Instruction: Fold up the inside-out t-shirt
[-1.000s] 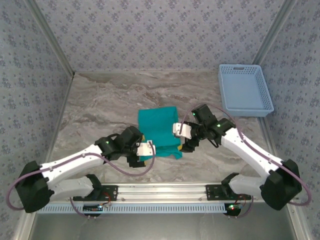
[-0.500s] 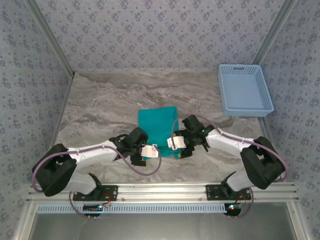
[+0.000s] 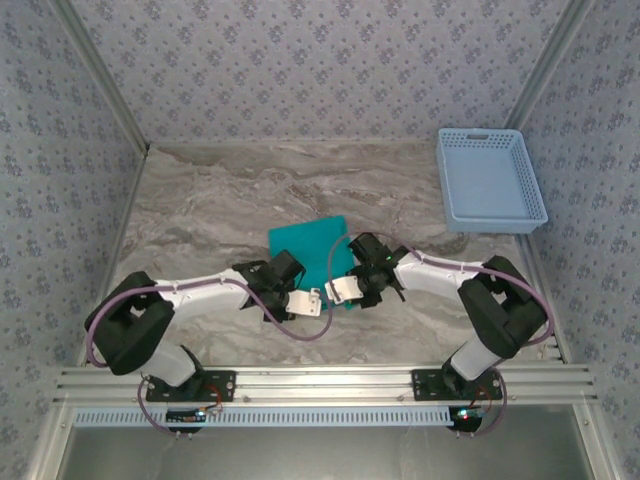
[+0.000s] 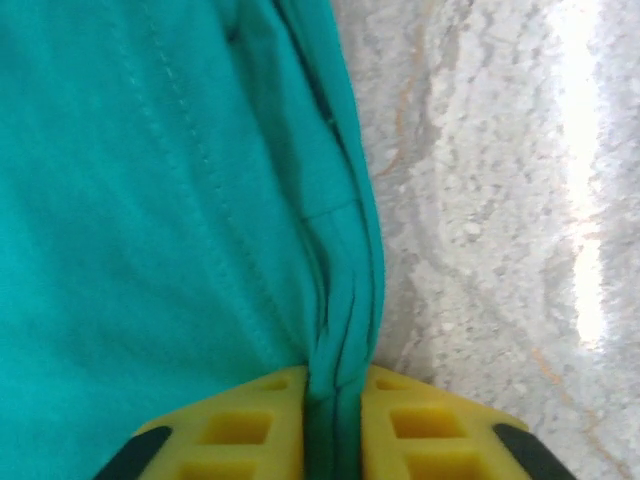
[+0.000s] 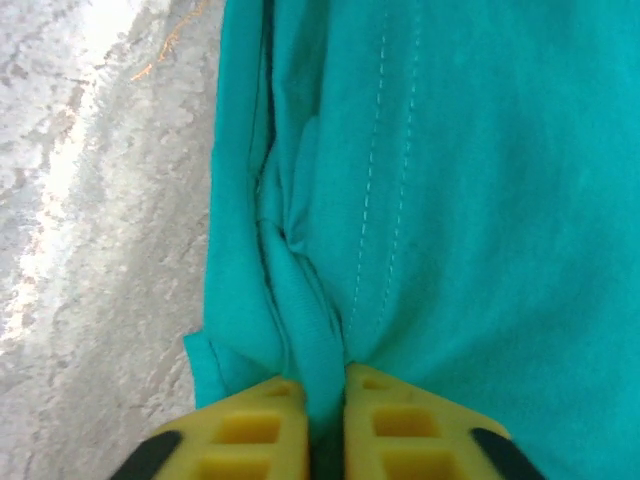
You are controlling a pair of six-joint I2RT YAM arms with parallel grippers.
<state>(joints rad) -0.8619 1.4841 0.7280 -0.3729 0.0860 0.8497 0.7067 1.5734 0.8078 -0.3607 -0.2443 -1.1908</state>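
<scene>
The left arm (image 3: pixel 200 293) and the right arm (image 3: pixel 440 270) are wearing white shells between black joint housings, both standing on black bases bolted to the silver aluminium rail (image 3: pixel 320 378). Mauve cables (image 3: pixel 300 337) are looping alongside each arm beyond that rail. The left gripper (image 4: pixel 335 405) and the right gripper (image 5: pixel 325 405) are showing yellow moulded fingers (image 4: pixel 240 435) with rectangular recesses and black corners.

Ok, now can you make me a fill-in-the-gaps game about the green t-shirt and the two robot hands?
1. The left gripper and the right gripper are both ____ on the near edge of the teal-green soft fabric t-shirt.
2. The fingers pinching the cloth are coloured ____.
3. The light blue plastic basket sits at the far ____ corner of the grey marbled table.

Missing words: shut; yellow; right
</scene>
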